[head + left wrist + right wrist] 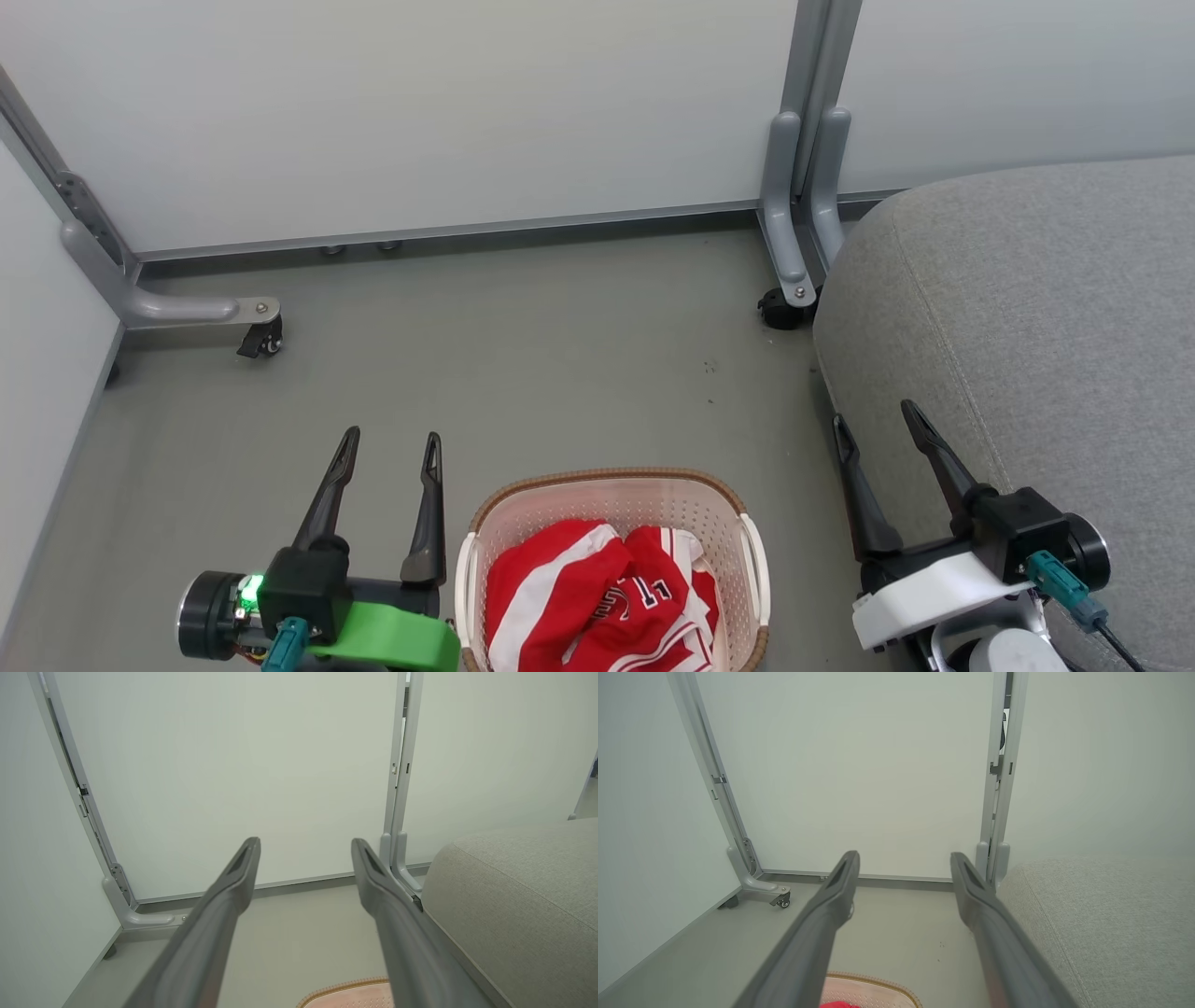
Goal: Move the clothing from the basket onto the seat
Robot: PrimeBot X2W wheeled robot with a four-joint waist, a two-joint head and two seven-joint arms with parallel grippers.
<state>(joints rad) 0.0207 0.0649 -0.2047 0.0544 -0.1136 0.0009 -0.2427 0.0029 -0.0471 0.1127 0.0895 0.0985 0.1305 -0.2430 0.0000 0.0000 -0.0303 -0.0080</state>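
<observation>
The seat (1027, 327) is the biggest thing here. It lies to the right of the basket (597, 478) and runs well beyond it. As much of its grey top as shows carries no garment, so I judge that nothing has been moved across yet.

The basket stands on the floor (523, 373), near the seat's rounded edge but apart from it. Its near end is cut off by the bottom of the head view.

All the clothing (597, 597) in sight lies inside the basket. It is a crumpled red heap with white stripes and a dark number facing up, and it sits below the woven rim. How many pieces make up the heap cannot be told. The whole job seems left to do: reach in, lift the clothing out and carry it right of the basket onto the seat.

The left hand (392, 437) hangs just left of the basket, its two fingers spread wide with nothing between them. The right hand (873, 413) is to the right of the basket, by the seat's edge, and is equally wide open and empty. Neither hand touches the basket or the clothing.
</observation>
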